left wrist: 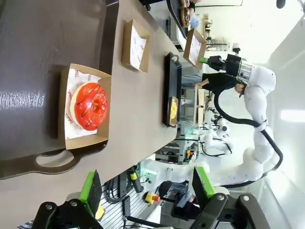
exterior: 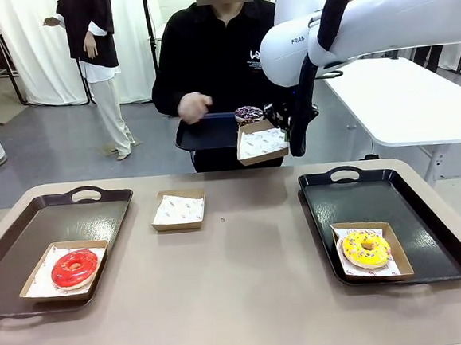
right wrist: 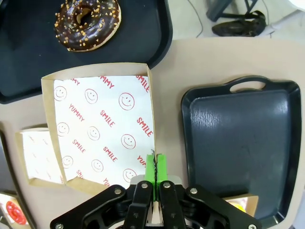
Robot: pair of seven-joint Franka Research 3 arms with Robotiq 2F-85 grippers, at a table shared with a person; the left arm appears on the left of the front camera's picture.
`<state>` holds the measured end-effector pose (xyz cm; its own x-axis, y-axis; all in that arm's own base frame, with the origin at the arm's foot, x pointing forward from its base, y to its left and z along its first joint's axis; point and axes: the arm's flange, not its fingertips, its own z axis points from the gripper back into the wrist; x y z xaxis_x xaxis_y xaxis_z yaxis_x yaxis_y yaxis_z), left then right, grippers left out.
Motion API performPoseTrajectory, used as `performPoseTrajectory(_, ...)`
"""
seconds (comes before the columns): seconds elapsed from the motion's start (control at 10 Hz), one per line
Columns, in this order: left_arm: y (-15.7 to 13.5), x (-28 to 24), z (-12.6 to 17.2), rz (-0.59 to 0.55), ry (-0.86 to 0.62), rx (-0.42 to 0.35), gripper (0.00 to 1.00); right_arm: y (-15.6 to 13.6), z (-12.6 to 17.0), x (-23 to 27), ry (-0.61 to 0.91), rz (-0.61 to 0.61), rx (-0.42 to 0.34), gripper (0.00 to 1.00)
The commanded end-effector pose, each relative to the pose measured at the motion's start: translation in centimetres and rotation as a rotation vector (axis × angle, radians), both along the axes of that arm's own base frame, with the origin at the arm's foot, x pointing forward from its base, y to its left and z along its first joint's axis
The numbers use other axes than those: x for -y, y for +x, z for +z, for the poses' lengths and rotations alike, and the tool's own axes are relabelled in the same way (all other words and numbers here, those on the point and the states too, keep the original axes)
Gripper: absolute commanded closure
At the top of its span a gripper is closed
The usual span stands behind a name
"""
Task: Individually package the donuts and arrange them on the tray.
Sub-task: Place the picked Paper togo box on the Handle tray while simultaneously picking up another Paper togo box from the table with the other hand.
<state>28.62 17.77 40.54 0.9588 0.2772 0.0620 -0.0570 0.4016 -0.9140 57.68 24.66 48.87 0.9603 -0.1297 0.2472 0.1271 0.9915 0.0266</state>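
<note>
Two donuts look done to me. The red donut (exterior: 74, 269) sits boxed on the left tray (exterior: 26, 216), and the yellow donut (exterior: 367, 250) sits boxed on the right tray (exterior: 425, 205).

My right gripper (right wrist: 155, 160) is clamped tight on the rim of an empty box (right wrist: 102, 129). It holds the box up in the air at the far side of the table, just beside the person's tray (exterior: 203, 135). A dark donut (right wrist: 87, 22) with sprinkles lies on that tray, unboxed, just past the held box's far edge. The person's hand (exterior: 193, 106) is above their tray, apart from the donut as far as I can tell.

A spare box (exterior: 178, 209) lies empty on the table between my two trays. My left gripper (left wrist: 147, 186) has its jaws wide apart with nothing in them. It hangs near the left tray, with the red donut ahead of it.

My guess at what's left: the dark donut goes into the held box, and that box goes onto a tray. The spare box then needs a donut and a tray spot too; I cannot tell which donut. Roughly halfway.
</note>
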Motion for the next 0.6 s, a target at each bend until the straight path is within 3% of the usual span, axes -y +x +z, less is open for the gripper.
performPoseTrajectory(0.0,-0.18,0.17,0.05,0.025,-0.025,0.001,0.00,0.66,0.37,-0.99,-0.036,-0.040,0.005,1.00)
performPoseTrajectory(0.4,-0.39,0.60,0.08,0.028,-0.030,-0.005,0.00,1.11,-0.14,-1.22,-0.017,-0.009,-0.047,1.00)
performPoseTrajectory(0.5,-0.03,0.30,0.05,0.020,-0.016,-0.014,0.00,0.43,-0.34,-0.61,-0.006,-0.008,-0.024,1.00)
